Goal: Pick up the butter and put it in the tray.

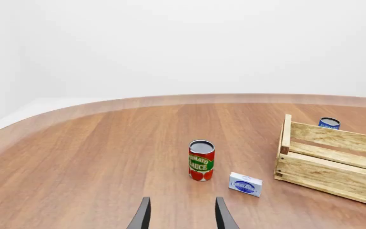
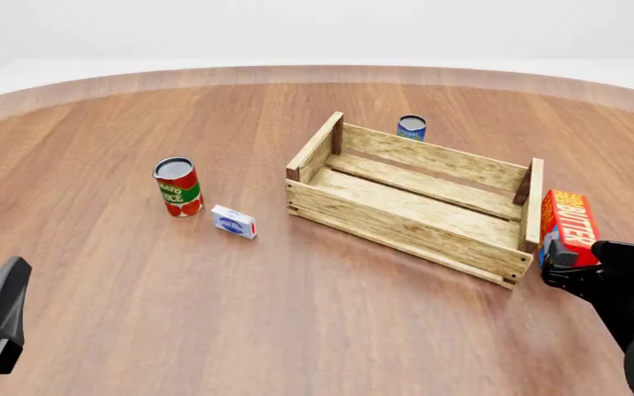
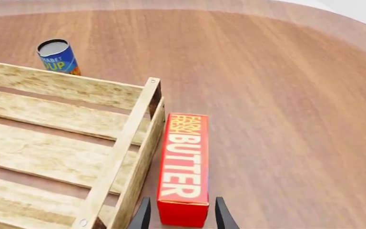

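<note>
The butter (image 3: 183,162) is a red carton with a "BUTTER" face. It sits on the table just outside the right end wall of the tray (image 3: 129,138), a light wooden slatted crate. My right gripper (image 3: 183,218) is open, with one finger on each side of the carton's near end and a small gap to each. In the front view the butter (image 2: 570,224) is at the tray's (image 2: 405,223) right end, with my right gripper (image 2: 565,262) right in front of it. My left gripper (image 1: 183,220) is open and empty, at the front left (image 2: 3,318).
A tomato sauce can (image 2: 177,187) and a small blue-white box (image 2: 234,222) stand left of the tray. A blue can (image 2: 411,127) stands behind the tray. The left wrist view shows the can (image 1: 201,160), the box (image 1: 245,184) and the tray (image 1: 329,167).
</note>
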Robot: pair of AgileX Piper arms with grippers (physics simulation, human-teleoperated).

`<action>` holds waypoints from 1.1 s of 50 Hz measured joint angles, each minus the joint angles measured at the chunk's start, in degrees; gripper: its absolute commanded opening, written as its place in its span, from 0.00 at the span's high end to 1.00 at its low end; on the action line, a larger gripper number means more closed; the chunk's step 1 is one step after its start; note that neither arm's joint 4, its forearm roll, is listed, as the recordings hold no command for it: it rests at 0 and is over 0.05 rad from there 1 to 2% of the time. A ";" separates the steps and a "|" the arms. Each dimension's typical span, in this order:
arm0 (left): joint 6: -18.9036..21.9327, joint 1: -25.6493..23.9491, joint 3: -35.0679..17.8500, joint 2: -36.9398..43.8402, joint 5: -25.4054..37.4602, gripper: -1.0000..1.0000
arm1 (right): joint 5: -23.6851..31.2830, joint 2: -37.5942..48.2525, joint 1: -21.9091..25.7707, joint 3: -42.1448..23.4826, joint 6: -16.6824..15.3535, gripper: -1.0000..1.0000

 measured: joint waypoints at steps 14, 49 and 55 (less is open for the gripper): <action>0.00 0.00 0.00 0.00 0.00 0.00 | -0.02 1.40 -0.32 -0.89 -0.20 0.00; 0.00 0.00 0.00 0.00 0.00 0.00 | 0.10 4.74 -0.65 -2.93 -0.06 0.00; 0.00 0.00 0.00 0.00 0.00 0.00 | 0.10 5.33 -0.61 -3.32 0.09 0.00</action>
